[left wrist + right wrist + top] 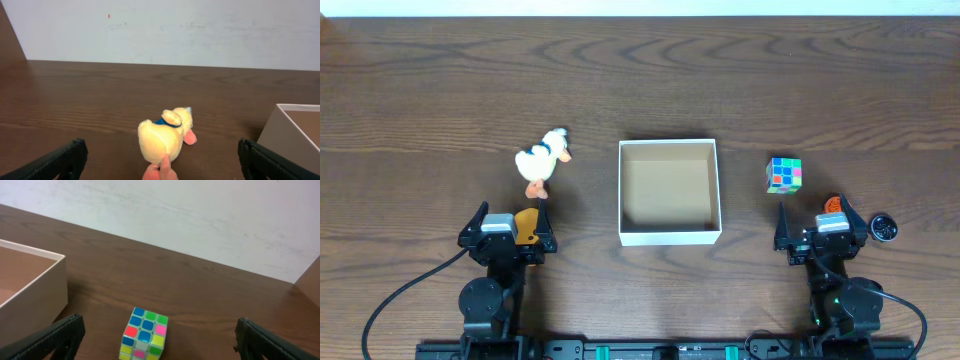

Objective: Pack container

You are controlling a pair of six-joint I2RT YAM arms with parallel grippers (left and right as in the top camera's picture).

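Observation:
The container (669,236), a square shallow white box with a brown inside, stands empty at the table's middle. Its corner shows in the left wrist view (287,131) and in the right wrist view (45,287). A plush duck (542,160) lies left of it, also in the left wrist view (162,137). A colourful puzzle cube (784,174) sits right of the box, also in the right wrist view (145,335). My left gripper (507,235) is open just in front of the duck (160,167). My right gripper (829,232) is open just in front of the cube (157,347).
A yellow-orange object (527,226) lies partly under my left gripper. An orange object (832,204) and a small black round object (884,228) lie beside my right gripper. A pale wall (165,30) stands behind the table's far edge.

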